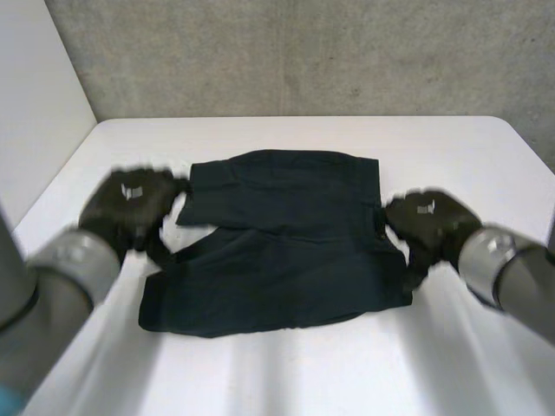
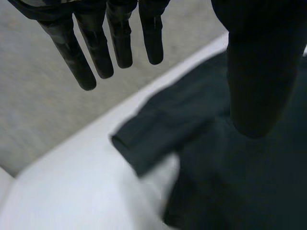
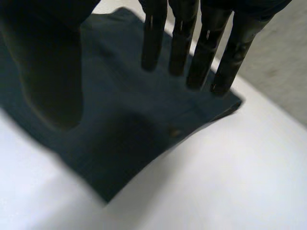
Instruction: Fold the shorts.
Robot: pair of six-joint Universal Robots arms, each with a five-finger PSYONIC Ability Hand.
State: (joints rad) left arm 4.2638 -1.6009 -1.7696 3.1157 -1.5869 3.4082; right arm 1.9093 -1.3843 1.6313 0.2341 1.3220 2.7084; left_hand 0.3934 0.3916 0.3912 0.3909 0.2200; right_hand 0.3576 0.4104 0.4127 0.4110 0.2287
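Cannot see where the shorts (image 1: 277,251) end beneath the left hand (image 1: 130,204) or the right hand (image 1: 429,224) in the head view, nor whether either hand touches the cloth. Lose part of the cloth behind each thumb in both wrist views, and more past the frame edges.

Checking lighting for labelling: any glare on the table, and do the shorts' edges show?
Head view: no hard glare on the white table; the dark shorts stand out against it. Left wrist view: the left hand covers part of them. Right wrist view: the right hand likewise.
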